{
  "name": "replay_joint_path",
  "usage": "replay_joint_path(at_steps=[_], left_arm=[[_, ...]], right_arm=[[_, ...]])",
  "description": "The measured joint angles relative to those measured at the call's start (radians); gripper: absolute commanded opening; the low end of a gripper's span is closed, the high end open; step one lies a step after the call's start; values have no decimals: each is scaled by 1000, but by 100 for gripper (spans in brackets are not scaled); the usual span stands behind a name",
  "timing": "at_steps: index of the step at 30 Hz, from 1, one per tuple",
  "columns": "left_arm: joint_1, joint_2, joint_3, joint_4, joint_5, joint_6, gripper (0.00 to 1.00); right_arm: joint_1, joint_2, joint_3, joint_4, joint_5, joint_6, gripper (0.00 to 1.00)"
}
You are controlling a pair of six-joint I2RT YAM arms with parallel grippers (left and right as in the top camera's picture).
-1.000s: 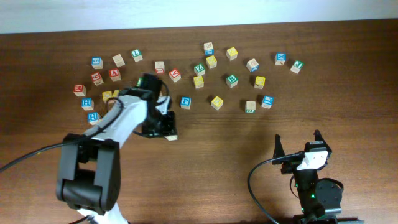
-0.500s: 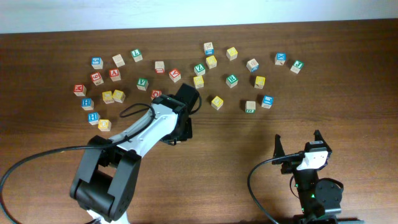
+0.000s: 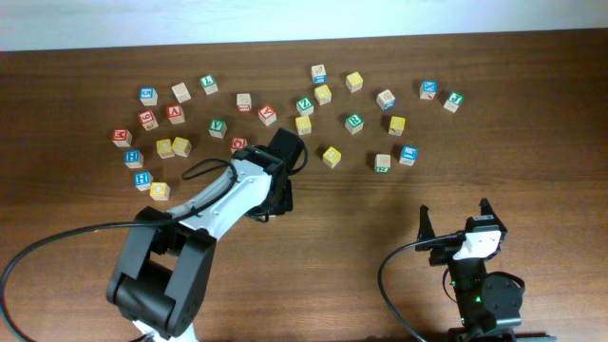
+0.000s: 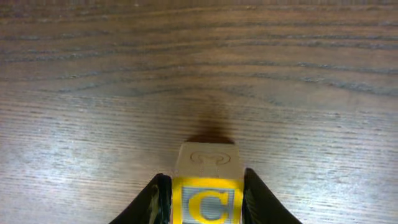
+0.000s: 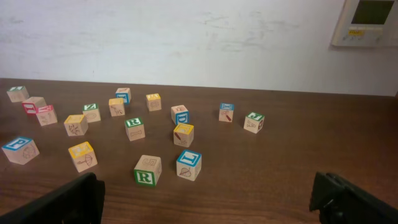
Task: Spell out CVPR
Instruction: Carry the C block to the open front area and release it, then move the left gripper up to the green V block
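My left gripper (image 4: 202, 208) is shut on the yellow-faced C cube (image 4: 207, 186), low over the wood. In the overhead view the left gripper (image 3: 271, 199) is left of the table's middle and hides the cube. The green V cube (image 3: 304, 104) sits in the back row and also shows in the right wrist view (image 5: 91, 111). The blue P cube (image 5: 18, 149) is hidden under my left wrist in the overhead view. The green R cube (image 3: 382, 163) lies front right of the cluster, also in the right wrist view (image 5: 147, 171). My right gripper (image 3: 454, 220) is open and empty near the front edge.
Several other letter cubes lie scattered along the back of the table, red and blue ones at the left (image 3: 147, 119), yellow and blue ones at the right (image 3: 396, 124). A blue L cube (image 5: 188, 163) sits beside the R. A white wall stands behind the table.
My left gripper has barely moved and holds the C cube left of the table's middle. It has held still over the last half second. The right arm has not moved.
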Motion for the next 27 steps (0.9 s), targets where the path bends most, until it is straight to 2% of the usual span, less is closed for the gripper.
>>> replay_joint_path(at_steps=[2,3,7,10,16,20,24,27], left_arm=[[0,0,0,5,0,0,31],[0,0,0,5,0,0,25],[0,0,0,5,0,-3,23],[0,0,0,5,0,-3,25],[0,0,0,6,0,0,43],[0,3,24,-40,0,0,47],[2,11,230,-142,-1,16,58],[20,11,345,-106,-8,76,70]], right_arm=[[0,0,0,0,0,0,98],[0,0,0,0,0,0,98],[0,0,0,0,0,0,98],[0,0,0,0,0,0,98],[0,0,0,0,0,0,98],[0,0,0,0,0,0,98],[0,0,0,0,0,0,98],[0,0,0,0,0,0,98]])
